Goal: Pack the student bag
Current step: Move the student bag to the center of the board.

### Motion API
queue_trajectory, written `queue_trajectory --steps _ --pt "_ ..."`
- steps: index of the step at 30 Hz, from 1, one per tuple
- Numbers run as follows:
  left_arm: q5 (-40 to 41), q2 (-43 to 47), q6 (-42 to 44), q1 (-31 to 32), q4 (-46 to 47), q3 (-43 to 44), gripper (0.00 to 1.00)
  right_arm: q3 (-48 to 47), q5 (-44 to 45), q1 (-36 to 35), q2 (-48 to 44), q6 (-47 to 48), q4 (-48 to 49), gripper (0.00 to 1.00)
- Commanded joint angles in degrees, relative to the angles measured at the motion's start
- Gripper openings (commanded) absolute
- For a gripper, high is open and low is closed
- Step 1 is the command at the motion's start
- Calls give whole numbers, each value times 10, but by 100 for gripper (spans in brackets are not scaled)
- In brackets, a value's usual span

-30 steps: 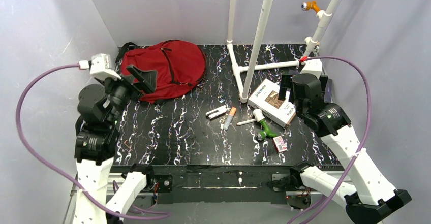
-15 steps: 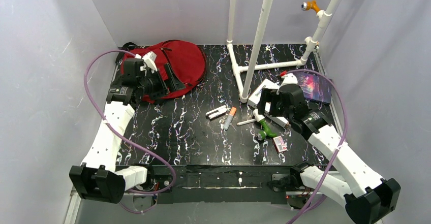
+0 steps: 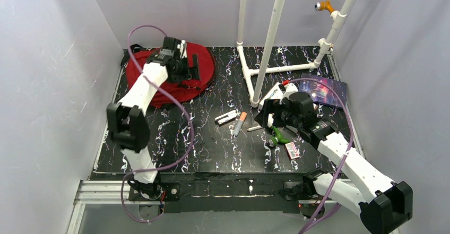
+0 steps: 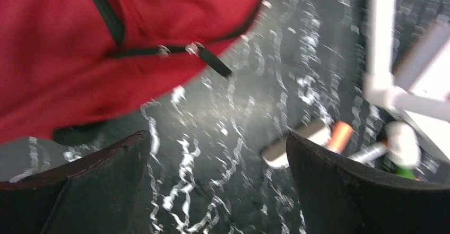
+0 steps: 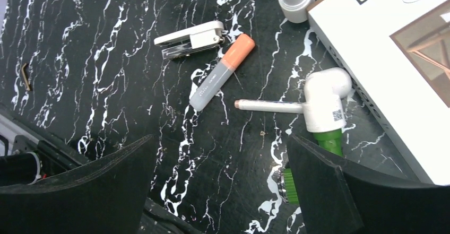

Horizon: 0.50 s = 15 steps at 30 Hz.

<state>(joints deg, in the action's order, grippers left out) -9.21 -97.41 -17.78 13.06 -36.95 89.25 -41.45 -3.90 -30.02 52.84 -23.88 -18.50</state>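
Note:
The student bag is a red backpack lying flat at the back left, black zipper trim showing. My left gripper hangs open over its right edge. In the left wrist view the bag fills the upper left, its zipper pull lies above the open left gripper, and nothing is between the fingers. My right gripper is open above the table, beside the small items. In the right wrist view the open right gripper frames bare table.
A white stapler, an orange-capped grey stick, a thin white stick and a white-and-green tool lie mid-table. A white box, a purple book and a small red box sit right. White pipe frame stands behind.
The left arm swung from the left side out to the back, over the bag. The right arm moved left and forward over the white box, uncovering the purple book. Both grippers stayed open.

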Motion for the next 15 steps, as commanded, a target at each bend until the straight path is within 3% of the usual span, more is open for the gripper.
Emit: queue_trajectory --steps 1,5,11,14,15 --pt "202 -139 50 7 -71 157 99 -5 -41 -1 11 -9 47 100" --pt "280 -232 33 2 -101 264 95 0 -56 -1 19 -21 49 100" --pt "268 -300 27 -17 -99 318 82 15 -71 -2 28 -39 68 100" --pt "234 -331 25 -28 -119 329 56 14 -77 -2 38 -43 79 100" --pt "231 -337 22 -31 -130 331 42 11 -81 -2 44 -42 79 100"
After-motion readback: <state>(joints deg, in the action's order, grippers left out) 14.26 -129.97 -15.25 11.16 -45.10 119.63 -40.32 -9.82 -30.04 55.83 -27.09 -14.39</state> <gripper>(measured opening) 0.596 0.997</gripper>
